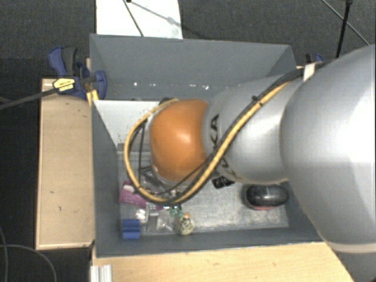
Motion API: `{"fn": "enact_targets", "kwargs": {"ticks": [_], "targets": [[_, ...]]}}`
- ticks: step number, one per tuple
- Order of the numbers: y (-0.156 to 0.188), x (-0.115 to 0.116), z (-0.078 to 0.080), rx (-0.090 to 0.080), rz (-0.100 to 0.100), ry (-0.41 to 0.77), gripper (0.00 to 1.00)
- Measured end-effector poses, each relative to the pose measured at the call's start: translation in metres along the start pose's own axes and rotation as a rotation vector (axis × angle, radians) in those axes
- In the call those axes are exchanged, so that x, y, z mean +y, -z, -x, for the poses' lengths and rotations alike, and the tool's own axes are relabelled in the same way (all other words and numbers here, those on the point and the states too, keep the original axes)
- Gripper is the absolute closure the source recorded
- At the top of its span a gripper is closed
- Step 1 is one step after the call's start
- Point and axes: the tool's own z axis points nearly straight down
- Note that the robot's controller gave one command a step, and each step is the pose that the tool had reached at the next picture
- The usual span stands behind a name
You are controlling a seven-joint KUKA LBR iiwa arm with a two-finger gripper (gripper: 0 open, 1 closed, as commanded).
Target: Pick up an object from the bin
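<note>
Closest to the camera is the near wall of the grey bin (pixel 205 242). Just inside it, a few small things lie bunched in the near corner, on the side away from the arm. A blue block (pixel 130 229) sits in that corner, on the camera side of the gripper and further out from the arm. Beside it is a white scrap (pixel 141 214), and a greenish-and-cream lump (pixel 185 223) lies nearer the camera than the gripper, slightly toward the arm. Any print on these pieces is too small to read.

The gripper (pixel 157 197) hangs low over this bunch, close to the bin floor and mostly hidden under the orange cover (pixel 176 140) on the wrist. I cannot tell whether it is open or closed, or whether it has hold of anything. The thing nearest to it is a purple piece (pixel 130 194), just beside it on the side away from the arm and close to the bin's side wall. There is little room to move between the gripper and that wall.

On the arm's side of the gripper the floor is bare metal as far as a dark rounded thing (pixel 265 195), which lies well apart under the arm (pixel 305 128). A yellow-and-black cable (pixel 235 131) loops round the cover and back along the arm. Dark marks on the pale band behind the cover are too blurred to read.

Beyond the gripper, the sloping far wall rises to the rim.
</note>
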Motion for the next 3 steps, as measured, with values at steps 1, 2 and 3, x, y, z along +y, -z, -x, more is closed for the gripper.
{"fn": "enact_targets", "kwargs": {"ticks": [1,2,3], "targets": [[-0.063,-0.057,0.021,-0.007,-0.001,0.212,0.00],[-0.060,-0.055,0.024,-0.018,0.003,0.208,1.00],[0.103,-0.049,0.028,-0.015,0.002,0.184,1.00]]}}
